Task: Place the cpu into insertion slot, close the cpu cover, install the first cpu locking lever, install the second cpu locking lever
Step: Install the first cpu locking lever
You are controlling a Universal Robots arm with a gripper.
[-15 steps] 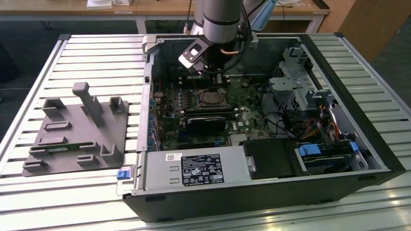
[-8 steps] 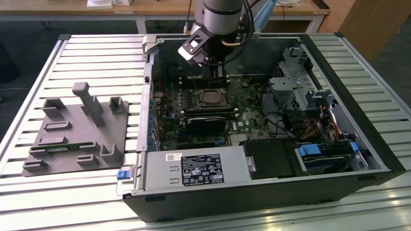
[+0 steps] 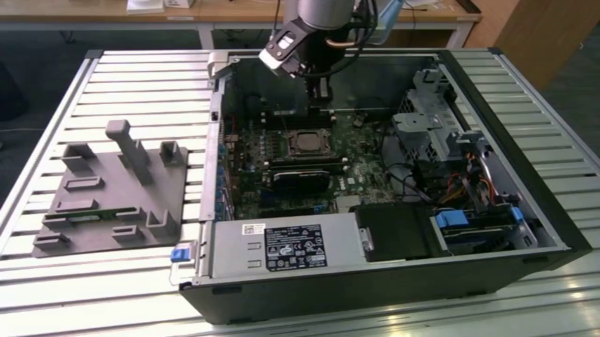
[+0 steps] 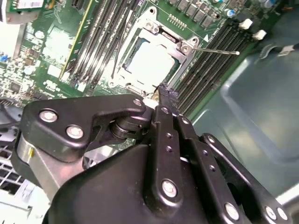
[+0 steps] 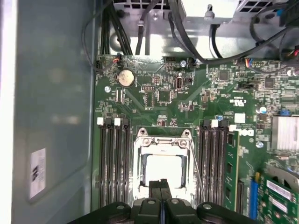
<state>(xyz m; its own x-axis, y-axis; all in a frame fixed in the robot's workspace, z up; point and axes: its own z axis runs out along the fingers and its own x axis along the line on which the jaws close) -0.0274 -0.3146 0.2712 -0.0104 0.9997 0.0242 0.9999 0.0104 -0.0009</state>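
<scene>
The gripper (image 3: 324, 110) hung inside the open computer case (image 3: 375, 284), just above the insertion slot (image 4: 132, 83). Its two black fingers (image 5: 157, 192) were pressed flat together along their length, clenched on nothing; no part sat between them. In both wrist views the joined tips stood just beside one edge of the slot, over the rim of the cpu cover (image 5: 161, 144). Whether they touched the metal I could not tell.

The cpu (image 5: 163, 167) lay seated in the slot, its dull silver top flat and level. The cover lay down around it as a thin silver frame, and the chip showed through its square opening.

In the second wrist view a thin metal lever (image 4: 215, 50) ran out from a corner of the slot and stood angled over the memory slots (image 4: 205, 63) on that side. A second thin rod (image 4: 118, 51) crossed the memory slots on the slot's other side.

In the exterior view a grey moulded fixture (image 3: 103, 189) lay well apart from the slot, outside the case on the slatted table (image 3: 140, 70).
</scene>
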